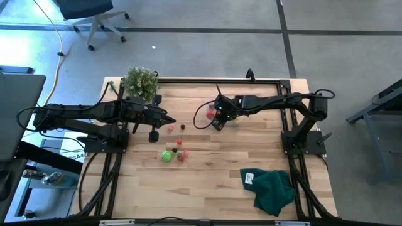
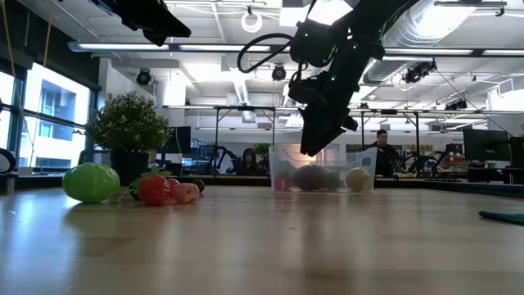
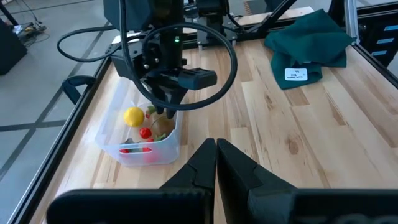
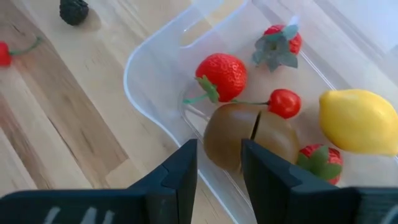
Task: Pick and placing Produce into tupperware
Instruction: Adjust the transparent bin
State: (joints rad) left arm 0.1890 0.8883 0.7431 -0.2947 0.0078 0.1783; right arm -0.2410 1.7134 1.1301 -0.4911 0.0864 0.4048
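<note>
I have the right gripper [image 4: 219,171] hanging over the near wall of the tupperware [image 4: 146,93], its fingers parted with a narrow gap and nothing pinched between them — the brown fruit [image 4: 249,137] lies below in the tub, beside a lemon [image 4: 357,121], a strawberry [image 4: 222,76] and a cherry [image 4: 285,102]. My read is that this drop is done and the next pick is what matters. From above, the tub sits at the back of the worktop [image 1: 213,182] under the right arm, while the loose produce waits nearer the middle: a bright green piece [image 1: 166,156], red pieces [image 1: 182,155] beside it, and a small dark one [image 1: 183,126] further back. To do this well I would lift straight up first so the fingers clear the rim, spread them wider before travelling, then come down squarely over one piece — the green one is the biggest target. The left gripper [image 3: 216,163] is pressed together and parked on its own side near the potted plant [image 1: 139,81], well apart from the tub.
</note>
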